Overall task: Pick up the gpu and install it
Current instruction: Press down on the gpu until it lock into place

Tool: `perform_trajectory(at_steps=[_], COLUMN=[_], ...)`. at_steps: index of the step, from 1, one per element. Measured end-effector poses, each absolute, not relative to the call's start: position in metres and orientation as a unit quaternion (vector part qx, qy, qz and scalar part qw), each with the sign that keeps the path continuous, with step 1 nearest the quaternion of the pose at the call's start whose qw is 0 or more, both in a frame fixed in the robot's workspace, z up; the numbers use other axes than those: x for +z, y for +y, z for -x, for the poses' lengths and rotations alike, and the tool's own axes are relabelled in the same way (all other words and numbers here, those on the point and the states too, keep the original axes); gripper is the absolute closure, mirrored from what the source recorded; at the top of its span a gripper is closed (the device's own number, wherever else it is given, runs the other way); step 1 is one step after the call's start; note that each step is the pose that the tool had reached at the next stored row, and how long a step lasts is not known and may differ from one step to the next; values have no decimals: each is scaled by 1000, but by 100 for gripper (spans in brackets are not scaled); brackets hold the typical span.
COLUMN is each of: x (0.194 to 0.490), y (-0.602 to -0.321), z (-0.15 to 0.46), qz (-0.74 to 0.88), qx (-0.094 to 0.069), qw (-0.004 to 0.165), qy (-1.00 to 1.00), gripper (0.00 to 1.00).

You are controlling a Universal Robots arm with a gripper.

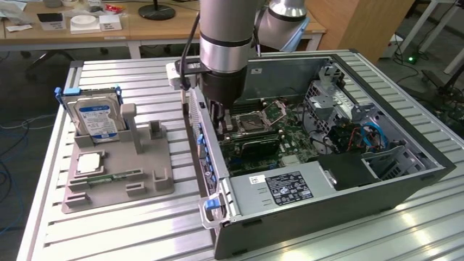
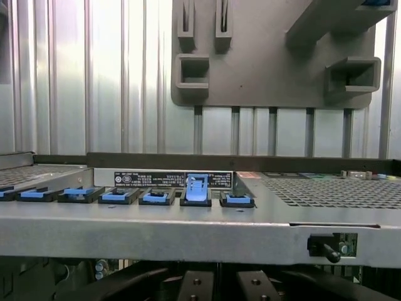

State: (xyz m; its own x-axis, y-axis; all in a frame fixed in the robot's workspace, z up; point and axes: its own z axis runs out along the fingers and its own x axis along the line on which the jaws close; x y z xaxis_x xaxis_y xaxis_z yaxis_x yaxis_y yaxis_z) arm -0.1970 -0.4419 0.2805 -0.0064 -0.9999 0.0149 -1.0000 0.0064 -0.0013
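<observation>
While the end effector (image 1: 217, 118) is clenched and low inside the computer case (image 1: 406, 179), close to its rear wall, the gpu (image 1: 254, 145) appears to lie over the motherboard just to the exterior view's right of it. I cannot tell if they touch. Seating likely needs straight, even downward pressure, with the bracket lined up at the rear slot.

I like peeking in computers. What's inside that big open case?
Inside the case: a green board, a grey power box, blue cables and the arm reaching in. Whatever lies beneath the arm and power box is covered.
</observation>
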Motion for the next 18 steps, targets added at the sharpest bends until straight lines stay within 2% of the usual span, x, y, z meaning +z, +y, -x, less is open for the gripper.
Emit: perform_trajectory(at_steps=[9,18], x=[300,302], y=[-442,-445], z=[195,195], qz=[-705,-705], qx=[5,5], qw=[4,4], qy=[-709,-709], gripper=[89,89])
